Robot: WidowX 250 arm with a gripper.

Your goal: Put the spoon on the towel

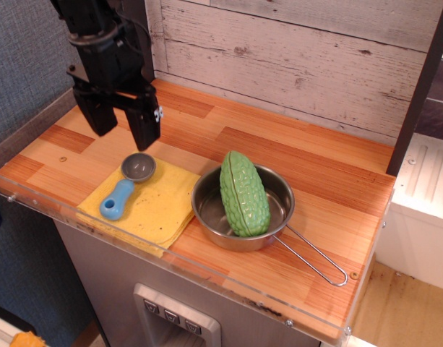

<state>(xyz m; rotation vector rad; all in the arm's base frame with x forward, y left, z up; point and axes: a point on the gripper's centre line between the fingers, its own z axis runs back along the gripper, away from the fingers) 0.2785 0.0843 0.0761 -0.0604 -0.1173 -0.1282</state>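
The spoon (126, 186) lies flat on the towel (152, 206), released and untouched. Its light-blue handle points toward the front-left edge of the bench (329, 195), and its small round grey bowl sits at the towel's back corner (the bowl's far rim seems to reach the cloth's edge, though it is hard to tell whether it overhangs the wood). The towel is a yellow square with faint dark specks, spread at the front-left of the bench, just behind the clear plastic lip (170, 259) that runs along the front edge.

The gripper (123, 126) hangs above the bench behind the spoon, clear of it and of the towel. Its two black fingers (146, 126) point downward and stand apart, with nothing between them.

Just to the right of the towel, touching or nearly touching its edge, sits a steel pan (243, 206) with a wire handle (315, 256) reaching toward the front-right. A knobbly green vegetable (243, 191) stands on its edge inside the pan, leaning across it. A whitewashed plank wall (293, 58) rises behind the bench.
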